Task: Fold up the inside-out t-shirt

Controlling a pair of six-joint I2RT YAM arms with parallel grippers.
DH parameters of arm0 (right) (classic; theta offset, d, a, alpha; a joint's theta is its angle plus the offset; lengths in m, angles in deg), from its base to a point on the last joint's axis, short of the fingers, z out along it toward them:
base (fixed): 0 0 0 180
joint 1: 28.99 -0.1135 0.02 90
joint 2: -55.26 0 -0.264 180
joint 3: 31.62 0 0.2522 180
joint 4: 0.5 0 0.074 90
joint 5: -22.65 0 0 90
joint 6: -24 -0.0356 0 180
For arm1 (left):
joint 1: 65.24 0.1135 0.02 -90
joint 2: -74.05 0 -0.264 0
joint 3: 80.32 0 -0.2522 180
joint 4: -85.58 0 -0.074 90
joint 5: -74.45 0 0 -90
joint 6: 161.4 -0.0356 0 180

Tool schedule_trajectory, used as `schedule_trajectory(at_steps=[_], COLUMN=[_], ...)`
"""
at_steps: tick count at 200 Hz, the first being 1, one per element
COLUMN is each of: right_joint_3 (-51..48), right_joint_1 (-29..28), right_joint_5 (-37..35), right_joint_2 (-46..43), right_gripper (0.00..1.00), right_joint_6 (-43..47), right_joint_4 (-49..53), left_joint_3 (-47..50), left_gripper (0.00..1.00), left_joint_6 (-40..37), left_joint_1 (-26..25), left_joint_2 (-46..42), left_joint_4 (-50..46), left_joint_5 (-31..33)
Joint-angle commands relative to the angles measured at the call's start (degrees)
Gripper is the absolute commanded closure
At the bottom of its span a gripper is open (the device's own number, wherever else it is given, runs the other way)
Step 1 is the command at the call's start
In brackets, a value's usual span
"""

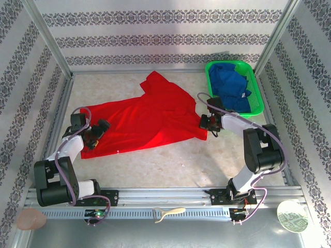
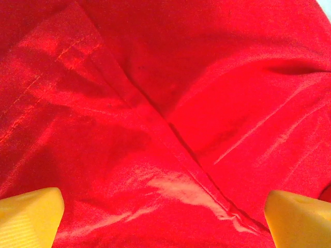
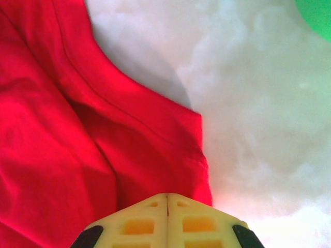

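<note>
Green basket (image 1: pixel 227 62) sitting at far right of the worktop (image 1: pixel 170 160), close to the right wall. Blue garment (image 1: pixel 230 88) lying crumpled inside it, filling most of the basket and staying inside the near rim. Worktop showing pale and mottled. Patterned walls (image 1: pixel 155 31) with grey ornamental bands running round three sides, metal posts (image 1: pixel 46 36) standing at the corners. Aluminium rail (image 1: pixel 165 196) running along the near edge. In front of it: pinkish round thing (image 1: pixel 30 219) lying at left, cream spoon-like utensil (image 1: pixel 168 213) lying mid, round whitish-green disc (image 1: pixel 292 216) lying at right, all well apart.
</note>
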Motion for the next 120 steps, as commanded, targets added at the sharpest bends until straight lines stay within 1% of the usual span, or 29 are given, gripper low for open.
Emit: schedule_trajectory(at_steps=[1,47,63,66,72,73,76,80,83,93,120], right_joint_3=[-5.2,-15.3,-16.7,-16.7,-16.6,-16.5,-16.2,-15.9,-15.5,-14.3,-10.5], right_joint_1=[0.5,0.6,0.6,0.7,0.6,0.6,0.6,0.7,0.5,0.2,-0.9], right_joint_5=[2.5,1.7,1.7,1.6,1.8,1.8,1.8,1.9,2.0,2.0,1.3], right_joint_2=[-3.5,-14.9,-17.6,-17.8,-18.0,-18.0,-17.9,-17.7,-17.4,-16.1,-11.3], right_gripper=[1.0,1.0,1.0,0.93,0.75,0.73,0.64,0.57,0.54,0.5,0.49], right_joint_6=[-2.1,-5.2,-6.3,-6.5,-6.7,-6.8,-6.9,-6.9,-7.0,-7.1,-7.3], right_joint_4=[4.9,5.7,5.0,4.8,4.4,4.4,4.3,4.2,4.1,3.6,2.4], left_joint_3=[0.3,-1.4,-1.7,-1.8,-1.8,-1.8,-1.7,-1.7,-1.8,-1.9,-1.9], left_gripper=[0.0,0.0,0.0,0.0,0.0,0.0,0.0,0.0,0.0,0.0,0.0], left_joint_6=[-0.9,-1.9,-1.6,-1.4,-1.3,-1.2,-1.0,-0.9,-0.9,-0.8,-0.5], left_joint_1=[-0.6,-0.6,-0.6,-0.6,-0.6,-0.6,-0.7,-0.7,-0.7,-0.7,-0.8], left_joint_2=[-2.3,-5.4,-5.7,-5.8,-5.8,-5.8,-5.8,-5.8,-5.8,-5.9,-6.0], left_joint_4=[0.8,-2.5,-2.5,-2.4,-2.3,-2.2,-2.2,-2.1,-2.1,-2.1,-2.0], left_joint_5=[-0.4,-0.8,-1.2,-1.4,-1.6,-1.7,-1.8,-1.8,-1.8,-1.9,-1.9])
